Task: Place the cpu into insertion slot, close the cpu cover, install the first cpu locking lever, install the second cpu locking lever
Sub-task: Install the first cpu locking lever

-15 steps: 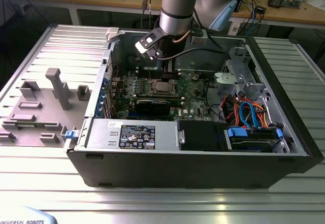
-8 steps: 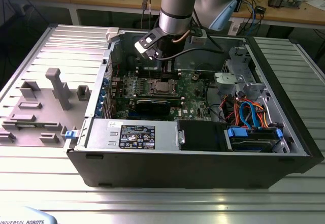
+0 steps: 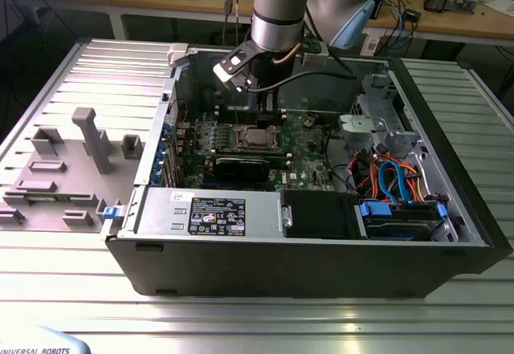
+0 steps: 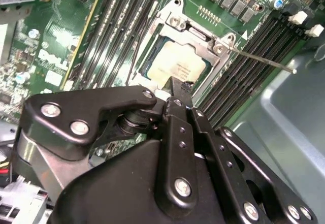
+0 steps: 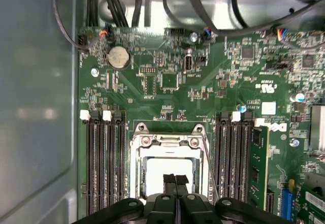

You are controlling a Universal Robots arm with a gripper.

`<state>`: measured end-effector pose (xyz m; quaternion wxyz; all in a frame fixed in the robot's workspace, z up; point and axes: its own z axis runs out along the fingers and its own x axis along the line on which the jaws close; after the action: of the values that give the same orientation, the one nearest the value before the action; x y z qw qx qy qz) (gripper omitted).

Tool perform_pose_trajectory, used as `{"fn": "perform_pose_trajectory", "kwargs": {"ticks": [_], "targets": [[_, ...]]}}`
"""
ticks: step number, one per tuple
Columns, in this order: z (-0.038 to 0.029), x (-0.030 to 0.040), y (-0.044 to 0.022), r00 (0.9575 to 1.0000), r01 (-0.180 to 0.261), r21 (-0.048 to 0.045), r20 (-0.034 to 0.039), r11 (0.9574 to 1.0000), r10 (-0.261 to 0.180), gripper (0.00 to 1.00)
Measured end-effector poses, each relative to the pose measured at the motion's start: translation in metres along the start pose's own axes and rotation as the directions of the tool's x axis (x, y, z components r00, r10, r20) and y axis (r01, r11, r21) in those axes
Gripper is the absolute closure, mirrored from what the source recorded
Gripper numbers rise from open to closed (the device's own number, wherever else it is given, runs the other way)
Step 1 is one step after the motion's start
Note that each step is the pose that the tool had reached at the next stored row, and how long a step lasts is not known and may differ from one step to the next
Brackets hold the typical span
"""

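Note:
The cpu (image 4: 177, 66) lies flat in the insertion slot (image 5: 136, 176) on the green motherboard, its pale metal top showing through the window of the cpu cover (image 4: 195, 35). The silvery cover (image 5: 167, 142) is down over the chip. A thin metal locking lever (image 4: 264, 61) sticks out from one socket corner, across the memory slots; in the first wrist view it runs along the socket's side (image 5: 209, 168). My gripper (image 5: 175, 179) hovers just above the chip, fingers shut together with nothing between them. The exterior view has the gripper (image 3: 257, 113) over the socket (image 3: 259, 136).
Black memory slots (image 5: 104, 168) flank the socket on both sides. A dark expansion card (image 3: 241, 165) lies nearer the case front. Cables (image 3: 385, 173) and drive bays fill the case at the exterior view's right. The case wall (image 5: 35, 107) stands close by.

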<state>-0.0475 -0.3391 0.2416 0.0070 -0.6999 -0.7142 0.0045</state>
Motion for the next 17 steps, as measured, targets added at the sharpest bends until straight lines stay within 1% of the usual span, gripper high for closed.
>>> {"fn": "perform_pose_trajectory", "kwargs": {"ticks": [2, 3, 5, 6, 9, 17], "targets": [[-0.0041, 0.0000, -0.0002, 1.0000, 0.000, -0.0070, 0.0001, 1.0000, 0.000, 0.89], [-0.0062, 0.0000, -0.0004, 1.0000, 0.000, -0.0133, 0.0002, 0.9999, 0.000, 0.89], [-0.0083, 0.0001, -0.0006, 1.0000, 0.000, -0.0209, 0.0005, 0.9998, 0.000, 0.89], [-0.0094, 0.0001, -0.0005, 1.0000, 0.000, -0.0220, 0.0014, 0.9998, 0.000, 0.89], [-0.0094, 0.0001, -0.0006, 1.0000, 0.000, -0.0243, 0.0015, 0.9997, 0.000, 0.89], [-0.0094, 0.0001, -0.0006, 1.0000, 0.000, -0.0252, 0.0015, 0.9997, 0.000, 0.89]]}}
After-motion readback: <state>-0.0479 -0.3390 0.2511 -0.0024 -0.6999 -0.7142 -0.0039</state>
